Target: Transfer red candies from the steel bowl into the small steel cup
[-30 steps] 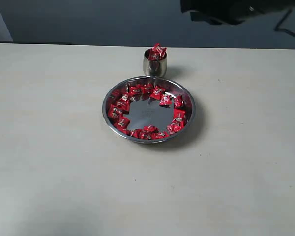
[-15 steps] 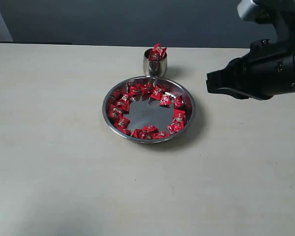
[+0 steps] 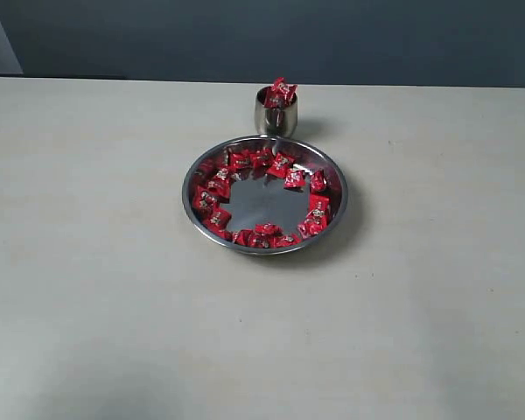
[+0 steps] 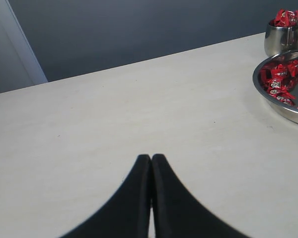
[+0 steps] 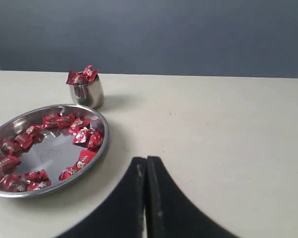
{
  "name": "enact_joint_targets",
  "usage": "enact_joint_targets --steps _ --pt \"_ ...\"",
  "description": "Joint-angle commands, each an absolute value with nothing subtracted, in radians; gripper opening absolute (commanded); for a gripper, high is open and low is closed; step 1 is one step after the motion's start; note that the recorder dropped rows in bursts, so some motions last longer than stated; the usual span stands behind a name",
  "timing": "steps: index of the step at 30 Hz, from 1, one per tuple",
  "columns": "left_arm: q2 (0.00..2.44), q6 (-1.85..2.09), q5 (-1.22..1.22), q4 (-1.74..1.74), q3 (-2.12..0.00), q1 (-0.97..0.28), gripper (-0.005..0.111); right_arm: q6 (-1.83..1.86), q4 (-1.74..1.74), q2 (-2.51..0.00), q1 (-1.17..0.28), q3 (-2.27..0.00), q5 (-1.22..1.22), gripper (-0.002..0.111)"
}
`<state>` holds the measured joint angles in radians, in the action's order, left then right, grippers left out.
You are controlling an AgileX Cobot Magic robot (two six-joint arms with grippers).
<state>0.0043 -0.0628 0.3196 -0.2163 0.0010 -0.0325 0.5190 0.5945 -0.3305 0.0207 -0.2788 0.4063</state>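
A pale, matte surface (image 3: 87, 262) fills nearly the whole exterior view, with a dark wall across the top edge. No arm appears in this view.

Just above the centre of the frame sits the steel bowl (image 3: 267, 203), wide and shallow. The red candies (image 3: 294, 178) lie in a ring along its inner wall, leaving the mirrored middle bare.

Touching or almost touching the bowl's upper rim stands the small steel cup (image 3: 276, 118), already heaped, with wrappers poking above its lip.

The left gripper (image 4: 151, 163) is clenched on nothing, above bare surface well apart from the bowl. The right gripper (image 5: 146, 166) is also pressed closed and empty, nearer the bowl.

The next pick probably suits the right arm. It should spread its fingers, drop over a single candy that lies apart from its neighbours, and pinch across the wrapper so it does not skid on the steel. The full cup calls for a low, gentle release, or the candy may tumble off.

The wrappers carry small pale markings, too small to read. No other writing shows.
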Motion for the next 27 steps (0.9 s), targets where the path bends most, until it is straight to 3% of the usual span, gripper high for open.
enact_joint_targets --steps 1,11,19,27 --pt "0.000 -0.068 0.313 -0.219 0.000 -0.033 0.000 0.520 0.605 -0.231 0.030 -0.198 0.401 -0.001" --pt "0.000 -0.068 0.313 -0.219 0.000 -0.033 0.000 0.171 0.323 0.000 0.204 -0.135 0.470 -0.001" --pt "0.000 -0.068 0.313 -0.219 0.000 -0.033 0.000 -0.089 0.000 0.000 0.210 -0.054 0.420 -0.001" --pt "0.000 -0.068 0.313 -0.219 0.000 -0.033 0.000 -0.091 0.000 0.000 0.210 0.000 0.377 -0.001"
